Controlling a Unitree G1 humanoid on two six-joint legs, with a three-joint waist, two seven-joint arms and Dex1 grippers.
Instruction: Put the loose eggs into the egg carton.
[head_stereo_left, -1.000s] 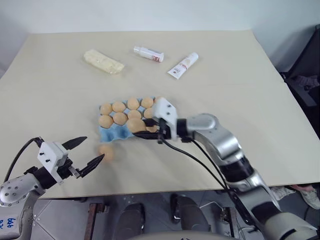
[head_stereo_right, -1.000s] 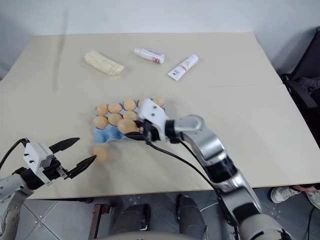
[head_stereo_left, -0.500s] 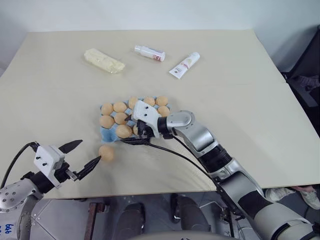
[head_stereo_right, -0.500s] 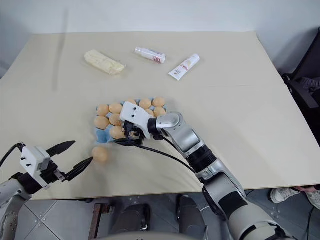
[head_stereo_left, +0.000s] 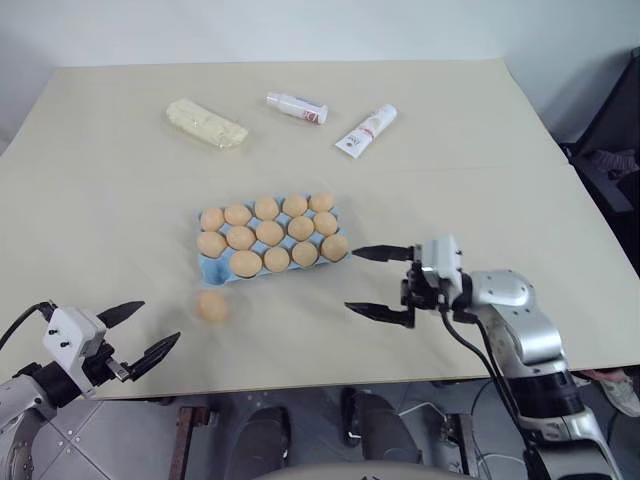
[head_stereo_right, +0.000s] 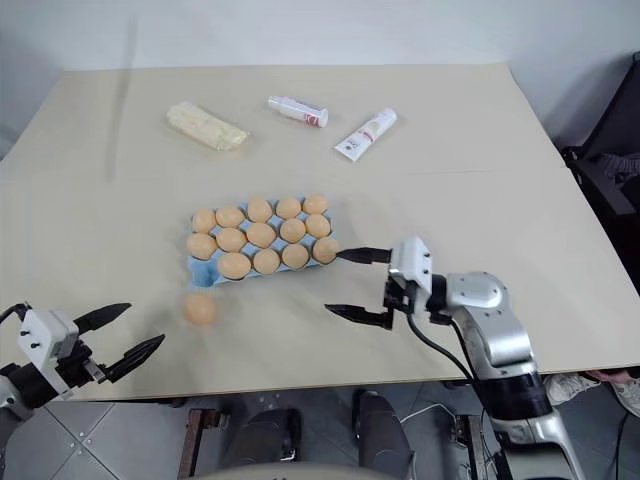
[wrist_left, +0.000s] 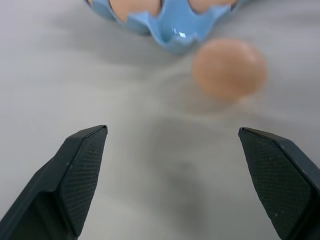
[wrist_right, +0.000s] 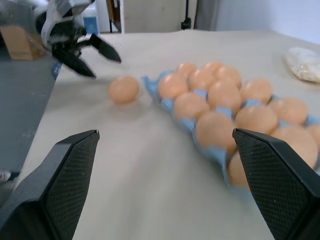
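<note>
One egg (head_stereo_left: 211, 306) lies loose on the table (head_stereo_left: 480, 150) just beside the carton (head_stereo_left: 216, 271) and its one empty corner cup — bring your left gripper (head_stereo_left: 140, 335), jaws wide and empty, squarely around it and close gently, keeping the wide-open right gripper (head_stereo_left: 380, 282) clear.

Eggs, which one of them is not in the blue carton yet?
The single loose egg lying on the table just off the near left corner of the egg carton. Every other egg sits in a cup; this one rests on bare tabletop.
</note>
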